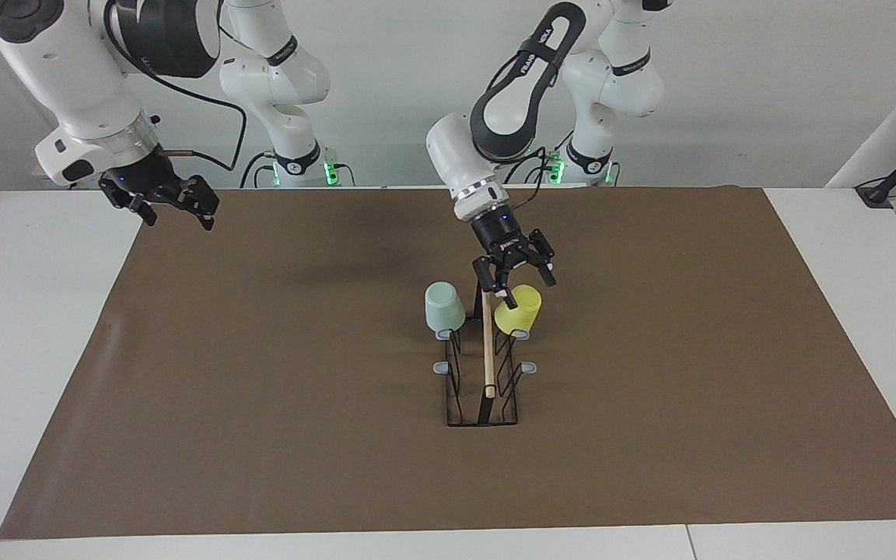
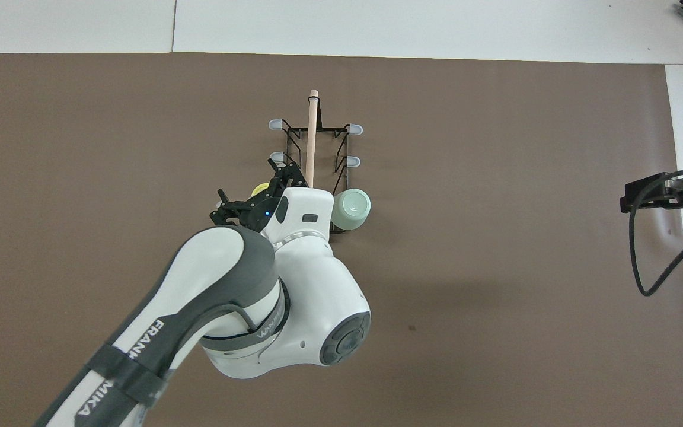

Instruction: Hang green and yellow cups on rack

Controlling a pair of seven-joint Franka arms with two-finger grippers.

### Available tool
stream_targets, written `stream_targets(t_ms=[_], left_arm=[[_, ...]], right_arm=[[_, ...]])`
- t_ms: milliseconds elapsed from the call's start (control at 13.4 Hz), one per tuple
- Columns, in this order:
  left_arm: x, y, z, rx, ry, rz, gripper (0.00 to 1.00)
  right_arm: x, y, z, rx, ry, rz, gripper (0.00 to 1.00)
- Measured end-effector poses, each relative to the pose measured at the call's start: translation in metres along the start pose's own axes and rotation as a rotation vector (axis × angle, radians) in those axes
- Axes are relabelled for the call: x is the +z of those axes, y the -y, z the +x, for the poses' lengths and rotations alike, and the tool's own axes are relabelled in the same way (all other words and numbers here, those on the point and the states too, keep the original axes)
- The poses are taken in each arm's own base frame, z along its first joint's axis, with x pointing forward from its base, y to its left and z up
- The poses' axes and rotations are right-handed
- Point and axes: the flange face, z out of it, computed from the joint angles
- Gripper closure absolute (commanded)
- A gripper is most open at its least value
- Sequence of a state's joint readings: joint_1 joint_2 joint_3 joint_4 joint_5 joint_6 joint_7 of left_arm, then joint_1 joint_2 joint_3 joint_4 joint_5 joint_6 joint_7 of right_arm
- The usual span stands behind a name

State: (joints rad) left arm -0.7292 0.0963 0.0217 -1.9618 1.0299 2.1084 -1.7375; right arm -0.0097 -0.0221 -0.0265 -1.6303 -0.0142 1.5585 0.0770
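The black wire rack (image 1: 483,404) with its wooden rod (image 1: 488,358) stands at the middle of the brown mat; it also shows in the overhead view (image 2: 341,145). The mint green cup (image 1: 443,306) hangs upside down on the prong nearest the robots, on the side toward the right arm's end, and shows from above (image 2: 351,209). The yellow cup (image 1: 516,311) sits tilted on the matching prong toward the left arm's end, and only a sliver of it shows from above (image 2: 258,190). My left gripper (image 1: 527,286) is open just over the yellow cup, one fingertip (image 1: 505,296) at its rim. My right gripper (image 1: 177,211) waits open and empty, raised over the mat's corner.
The brown mat (image 1: 261,389) covers most of the white table (image 1: 28,311). Several grey-tipped prongs farther from the robots, such as this one (image 1: 529,367), are bare. In the overhead view the left arm (image 2: 282,296) hides part of the rack's near end.
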Motion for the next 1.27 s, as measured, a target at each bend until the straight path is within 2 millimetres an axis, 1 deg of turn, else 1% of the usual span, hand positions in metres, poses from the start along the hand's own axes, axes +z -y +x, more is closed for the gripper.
stream_targets(t_ms=[149, 224, 373, 522, 671, 820, 969, 1044, 1118, 1268], left_arm=[[0.005, 0.011, 0.031, 0.063, 0.068, 0.014, 0.0], [0.01, 0.017, 0.042, 0.094, 0.1, 0.02, 0.0], [0.022, 0.027, 0.063, 0.154, 0.192, 0.004, 0.0], [0.032, 0.046, 0.092, 0.235, 0.328, -0.059, 0.0], [0.043, 0.08, 0.128, 0.283, 0.465, -0.158, 0.0], [0.059, 0.122, 0.161, 0.338, 0.551, -0.245, 0.0], [0.08, 0.162, 0.179, 0.427, 0.606, -0.263, 0.0], [0.088, 0.178, 0.186, 0.483, 0.629, -0.266, 0.0], [0.092, 0.192, 0.194, 0.545, 0.66, -0.278, 0.0], [0.091, 0.219, 0.221, 0.608, 0.709, -0.328, 0.0]], right_arm=[[-0.003, 0.026, -0.002, -0.01, -0.005, -0.002, 0.0], [-0.003, 0.033, -0.003, -0.013, -0.006, -0.003, 0.0], [-0.003, 0.034, -0.003, -0.011, -0.005, -0.003, 0.0], [-0.003, 0.032, -0.003, -0.009, -0.006, -0.003, 0.0], [-0.003, 0.032, -0.003, -0.009, -0.011, -0.002, 0.0], [-0.003, 0.033, -0.003, -0.009, -0.011, -0.002, 0.0], [-0.003, 0.033, -0.003, -0.009, -0.01, -0.002, 0.0], [-0.004, 0.032, -0.003, -0.008, -0.006, -0.002, 0.0], [-0.006, 0.031, -0.004, -0.006, 0.001, -0.003, 0.0], [-0.011, 0.028, -0.005, -0.006, 0.008, -0.005, 0.0]])
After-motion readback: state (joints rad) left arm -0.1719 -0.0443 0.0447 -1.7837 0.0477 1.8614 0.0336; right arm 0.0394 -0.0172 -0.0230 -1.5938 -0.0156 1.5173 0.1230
